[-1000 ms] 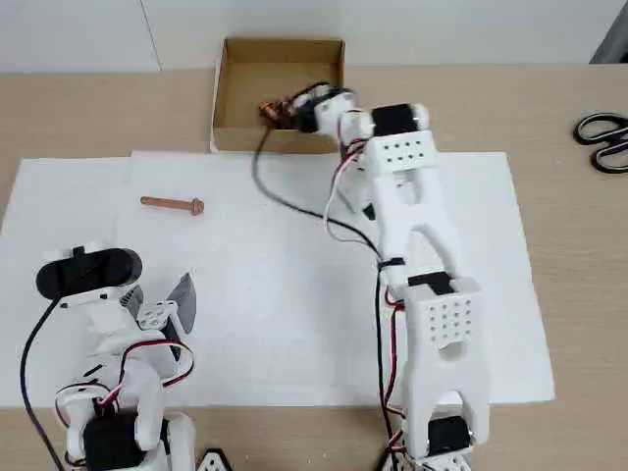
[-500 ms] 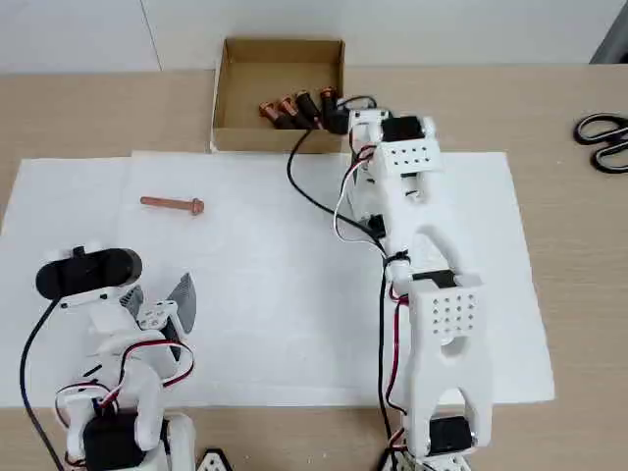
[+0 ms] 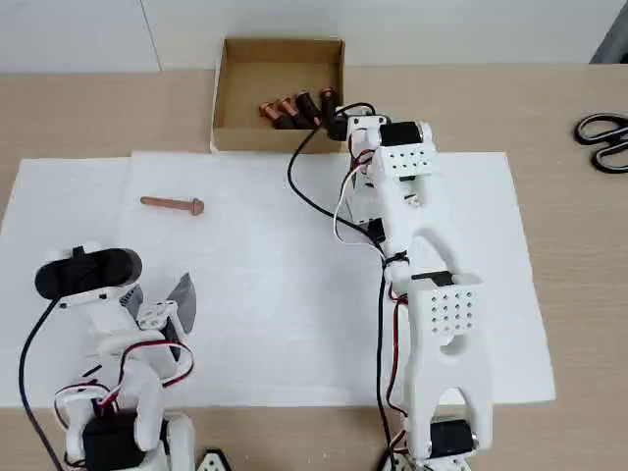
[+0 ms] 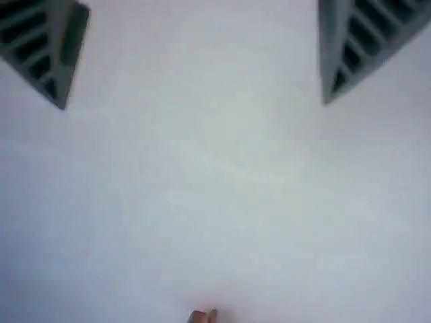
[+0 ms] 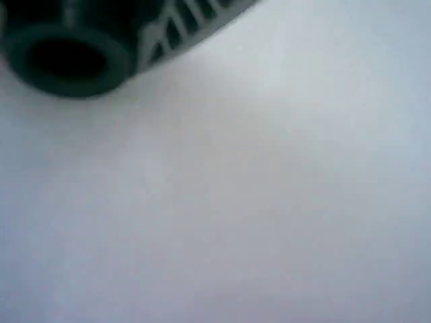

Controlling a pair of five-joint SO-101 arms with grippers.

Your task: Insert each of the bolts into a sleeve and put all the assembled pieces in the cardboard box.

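Observation:
The cardboard box stands at the table's far edge, with several copper bolts in black sleeves lying inside. One bare copper bolt rests on the white paper; its tip also shows in the left wrist view. At the near left, my left gripper hangs open over bare paper with nothing in it. My right arm stretches to just short of the box's near right corner. Its wrist view has a black hollow sleeve beside one ribbed finger; I cannot tell if it is held.
White paper covers the middle of the wooden table. Black scissors lie at the far right edge. A black cable trails from the right arm across the paper.
My right arm has drawn back from over the box toward its near right corner, leaving the sleeved bolts inside. The left arm and the lone bolt have not moved.

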